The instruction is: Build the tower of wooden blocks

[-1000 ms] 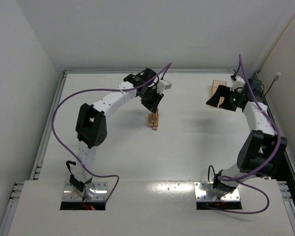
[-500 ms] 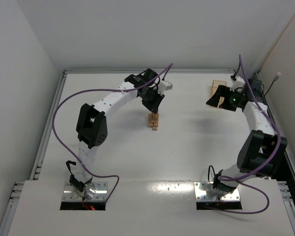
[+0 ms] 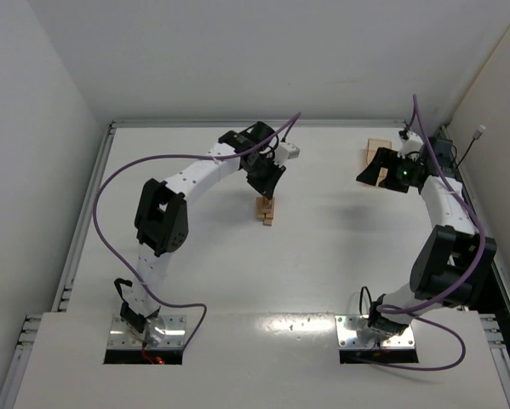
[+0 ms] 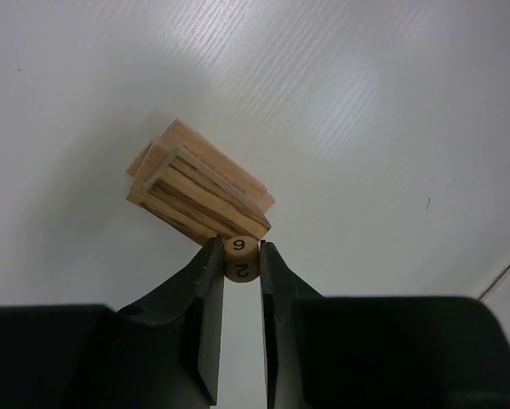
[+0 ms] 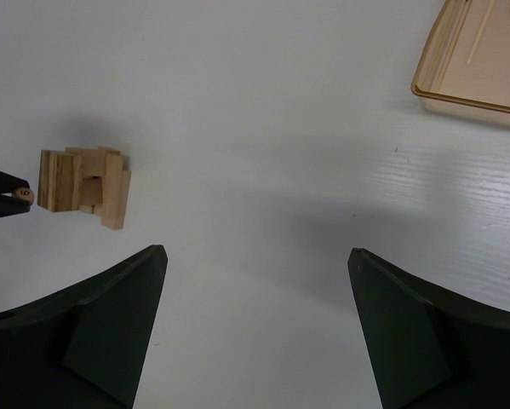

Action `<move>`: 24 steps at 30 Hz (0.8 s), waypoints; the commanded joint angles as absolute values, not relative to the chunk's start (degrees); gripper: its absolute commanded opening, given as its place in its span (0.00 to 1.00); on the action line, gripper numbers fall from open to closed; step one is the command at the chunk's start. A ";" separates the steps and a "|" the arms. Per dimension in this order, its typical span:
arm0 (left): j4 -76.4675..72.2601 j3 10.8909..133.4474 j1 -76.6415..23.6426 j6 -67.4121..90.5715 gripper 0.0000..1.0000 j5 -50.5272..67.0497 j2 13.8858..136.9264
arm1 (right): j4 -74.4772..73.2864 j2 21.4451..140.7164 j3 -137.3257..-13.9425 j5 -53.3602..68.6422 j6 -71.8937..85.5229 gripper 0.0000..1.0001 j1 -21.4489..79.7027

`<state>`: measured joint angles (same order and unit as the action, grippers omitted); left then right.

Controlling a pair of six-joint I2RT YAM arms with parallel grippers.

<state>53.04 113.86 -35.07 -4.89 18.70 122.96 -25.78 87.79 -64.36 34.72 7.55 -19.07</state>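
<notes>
The wood block tower [image 3: 266,209] is a small stack of light-tan blocks standing mid-table; it also shows in the wrist views [image 4: 199,192] [image 5: 84,187]. My left gripper [image 3: 267,189] hovers just above it, shut on a small round-edged wooden die [image 4: 240,258] printed with 6 and 2. The die sits at the fingertips, right by the near edge of the stack's top block. That same die [image 5: 21,196] shows beside the tower in the right wrist view. My right gripper [image 3: 374,175] [image 5: 256,256] is far off at the right, open and holding nothing.
A shallow light-wood tray [image 3: 376,151] [image 5: 476,60] lies at the back right, just behind the right gripper. White walls close in the table on the left, back and right. Purple cables loop off both arms.
The left arm has shifted slightly to the right over the tower, still gripping the die. The right arm has not moved.
</notes>
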 commanded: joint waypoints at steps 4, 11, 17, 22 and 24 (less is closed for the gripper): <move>51.50 116.02 -35.60 -3.69 0.12 18.37 123.66 | -23.82 86.66 -65.65 36.21 7.21 0.85 -18.98; 50.98 116.02 -35.60 -3.16 0.15 17.75 123.66 | -23.82 86.66 -65.65 36.21 7.21 0.85 -18.98; 50.98 116.02 -35.60 -2.64 0.21 17.23 124.19 | -23.82 86.66 -65.65 36.21 7.21 0.85 -18.98; 50.45 116.02 -35.60 -2.64 0.22 16.70 124.19 | -23.82 86.66 -65.65 36.21 7.21 0.85 -18.98; 50.45 116.02 -35.60 -2.64 0.22 16.70 124.19 | -23.82 86.66 -65.65 36.21 7.21 0.85 -18.98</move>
